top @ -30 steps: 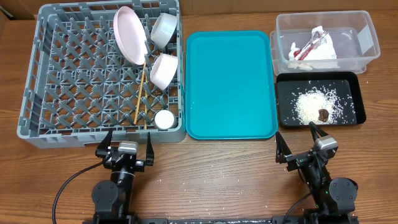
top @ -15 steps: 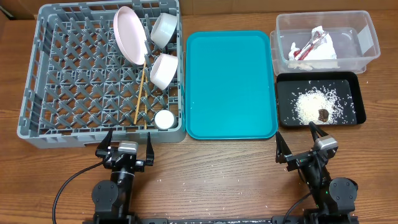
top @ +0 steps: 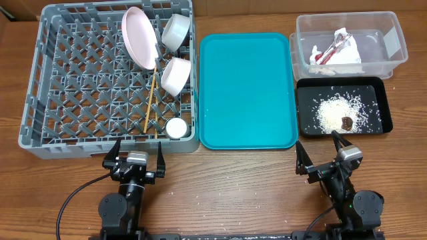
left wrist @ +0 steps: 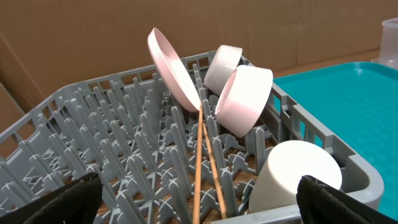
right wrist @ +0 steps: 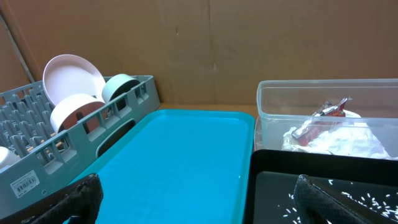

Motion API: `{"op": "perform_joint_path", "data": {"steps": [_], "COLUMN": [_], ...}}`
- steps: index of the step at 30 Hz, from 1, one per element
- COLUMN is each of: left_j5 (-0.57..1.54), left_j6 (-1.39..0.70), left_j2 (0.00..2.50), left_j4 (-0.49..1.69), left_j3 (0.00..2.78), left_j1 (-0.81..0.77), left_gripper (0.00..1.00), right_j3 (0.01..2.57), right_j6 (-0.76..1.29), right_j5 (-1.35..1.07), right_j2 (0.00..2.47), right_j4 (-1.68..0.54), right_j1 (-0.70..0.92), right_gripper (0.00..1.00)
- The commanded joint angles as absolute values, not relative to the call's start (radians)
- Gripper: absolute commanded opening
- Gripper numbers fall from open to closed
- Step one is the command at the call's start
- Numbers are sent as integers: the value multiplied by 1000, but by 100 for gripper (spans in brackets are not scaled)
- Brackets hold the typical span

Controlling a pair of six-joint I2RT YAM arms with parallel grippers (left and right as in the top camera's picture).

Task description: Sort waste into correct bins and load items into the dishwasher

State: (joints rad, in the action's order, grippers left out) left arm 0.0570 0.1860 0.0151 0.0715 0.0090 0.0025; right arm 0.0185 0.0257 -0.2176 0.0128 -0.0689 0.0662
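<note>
Watching this last second, I can't spot any change; no arm or item has moved.

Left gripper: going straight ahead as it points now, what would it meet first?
Most likely the near wall of the grey dish rack, directly ahead of the left gripper; if it clears the rim, the wooden chopsticks come next. Height is hard to judge.

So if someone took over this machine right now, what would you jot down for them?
Left fingers and right fingers: open, holding nothing, by the front edge of the table.
Done: plate, two bowls, cup and chopsticks sit in the dish rack; wrapper in the clear tub; rice and brown lump in the black tray.
Left: seemingly nothing.
</note>
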Motion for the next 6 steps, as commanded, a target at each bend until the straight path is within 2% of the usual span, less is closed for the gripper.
{"op": "perform_joint_path", "data": {"steps": [1,6], "left_j5": [71,72], "left_j6": [171,171], "left_j2": [6,6], "left_j4": [72,72], "left_j3": [5,5], "left_j1": [9,9], "left_gripper": [100,100], "right_j3": [8,8], "right_j6": [30,30], "right_j5": [-210,-210], "right_j2": [3,3], "right_j4": [-64,-64], "right_j1": [73,73], "right_gripper": [100,100]}}
